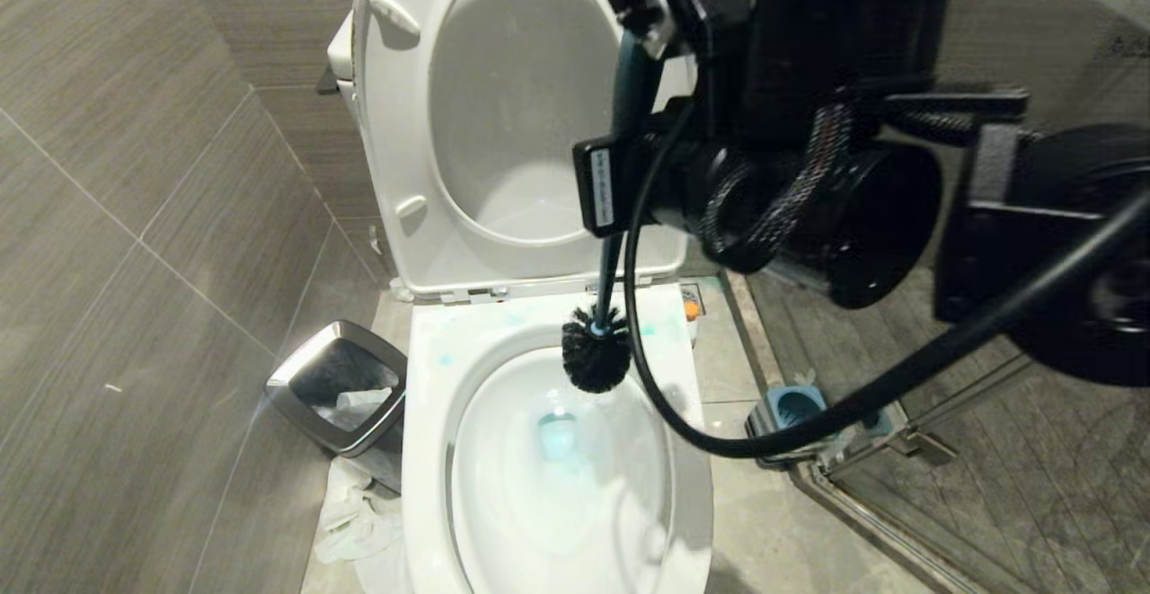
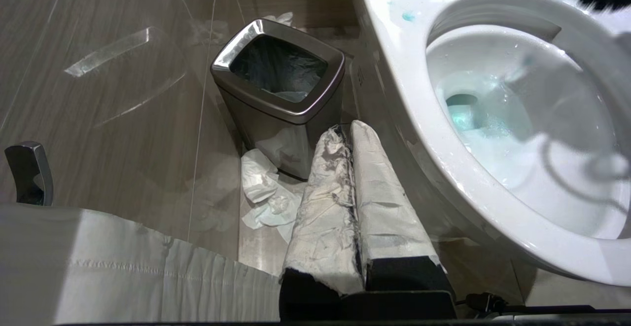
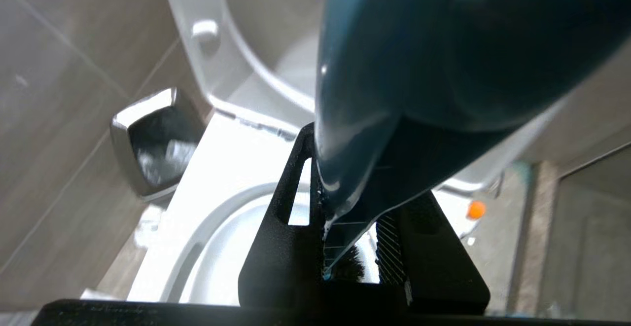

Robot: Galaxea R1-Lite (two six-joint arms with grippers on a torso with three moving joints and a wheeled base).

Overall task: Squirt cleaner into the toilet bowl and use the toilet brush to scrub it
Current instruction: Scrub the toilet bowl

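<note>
We see our right gripper [image 1: 640,140], upper centre of the head view, clenched on the toilet brush [image 1: 597,353]; its bristle head hangs over the toilet bowl's [image 1: 422,450] back rim; our left gripper [image 2: 351,133] sits shut, empty, beside the waste bin [image 2: 276,94].

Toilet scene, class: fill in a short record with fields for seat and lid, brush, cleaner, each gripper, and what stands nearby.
seat and lid: both raised on the toilet bowl
toilet brush: hangs head down over the back of the bowl
cleaner: blue tint in the water, smears on the rim
right gripper: shut on the brush handle
left gripper: shut, empty, low beside the bowl
nearby: waste bin, brush holder
</note>
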